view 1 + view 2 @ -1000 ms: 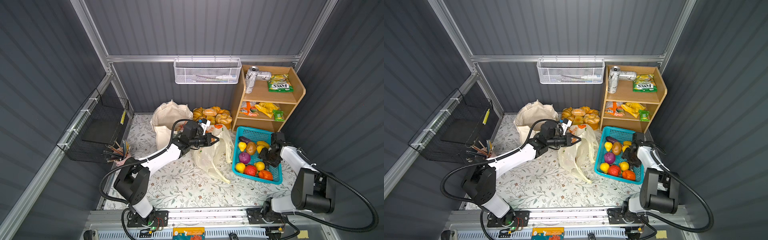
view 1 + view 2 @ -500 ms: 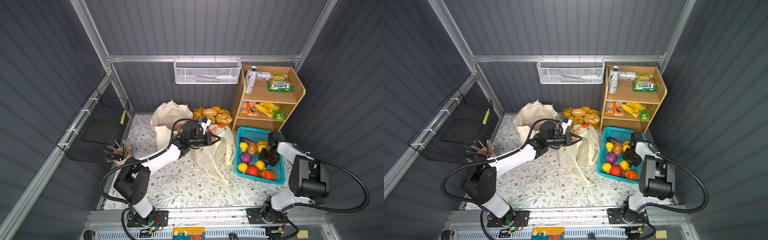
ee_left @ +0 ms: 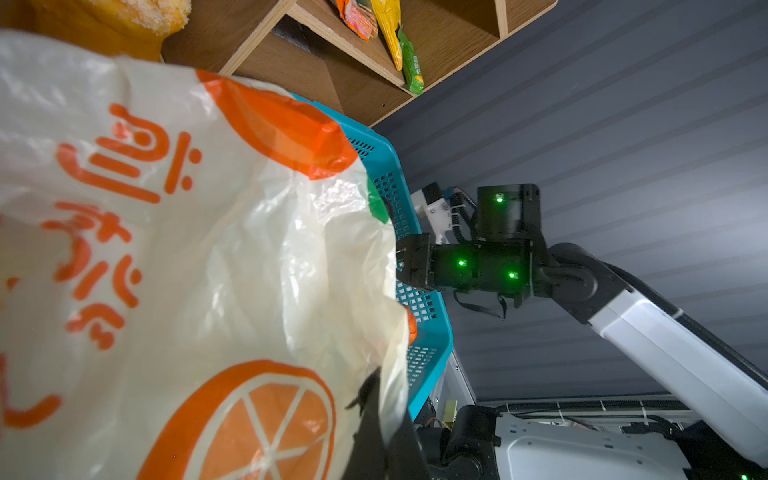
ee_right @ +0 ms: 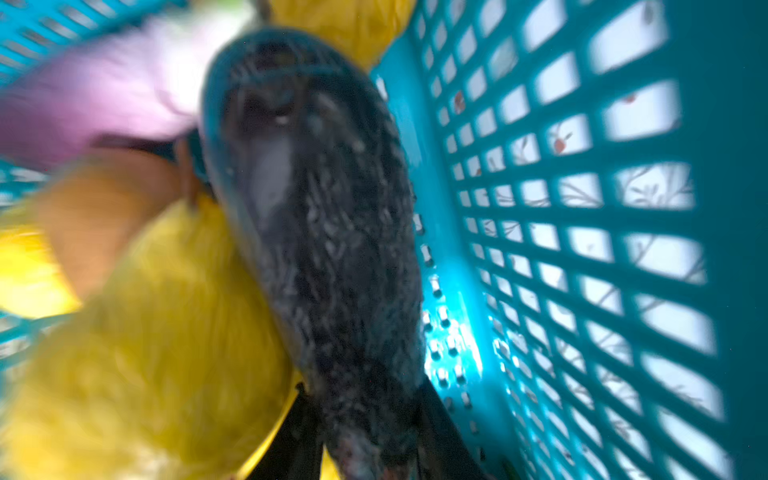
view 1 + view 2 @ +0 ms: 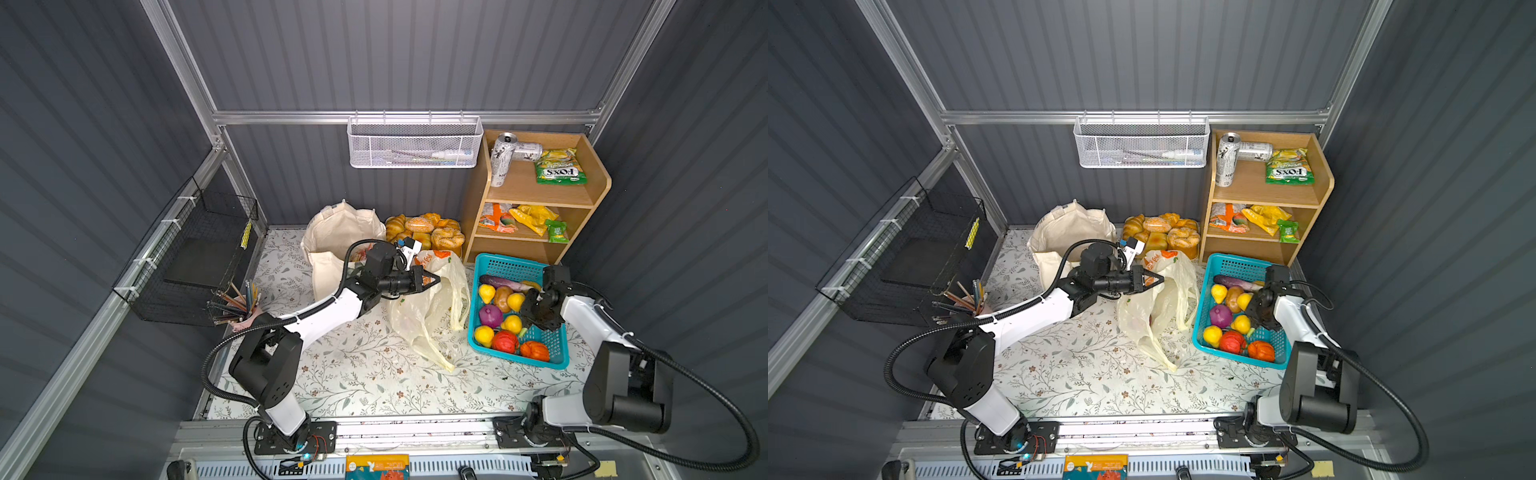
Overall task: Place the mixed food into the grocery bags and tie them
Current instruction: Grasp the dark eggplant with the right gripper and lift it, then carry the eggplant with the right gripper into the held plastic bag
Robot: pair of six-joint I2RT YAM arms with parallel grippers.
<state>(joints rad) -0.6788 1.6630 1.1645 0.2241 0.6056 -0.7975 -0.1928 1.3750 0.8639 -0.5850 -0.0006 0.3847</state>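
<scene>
My left gripper (image 5: 434, 279) (image 5: 1158, 277) (image 3: 382, 419) is shut on the rim of the cream plastic grocery bag (image 5: 424, 316) (image 3: 166, 249) and holds it up off the table. The beige canvas tote (image 5: 340, 232) stands behind it. My right gripper (image 5: 530, 305) (image 4: 361, 390) is down inside the turquoise basket (image 5: 511, 262) (image 4: 582, 208). It is shut on a dark speckled food item (image 4: 324, 228), one finger against each side of it. In both top views the gripper hides that item. A purple onion (image 5: 490, 315), a dark eggplant (image 5: 500, 283) and yellow, red and orange toy produce lie in the basket.
A wooden shelf (image 5: 536, 195) at the back right holds cans and candy packets. A pile of bread rolls (image 5: 424, 228) sits beside the tote. A white wire basket (image 5: 415, 143) hangs on the back wall. A black wire rack (image 5: 195, 257) and a pencil cup (image 5: 241, 307) stand at the left.
My right gripper's jaws have closed in onto the dark item in the basket, and that arm has shifted slightly. The left arm still holds the bag rim in the same place.
</scene>
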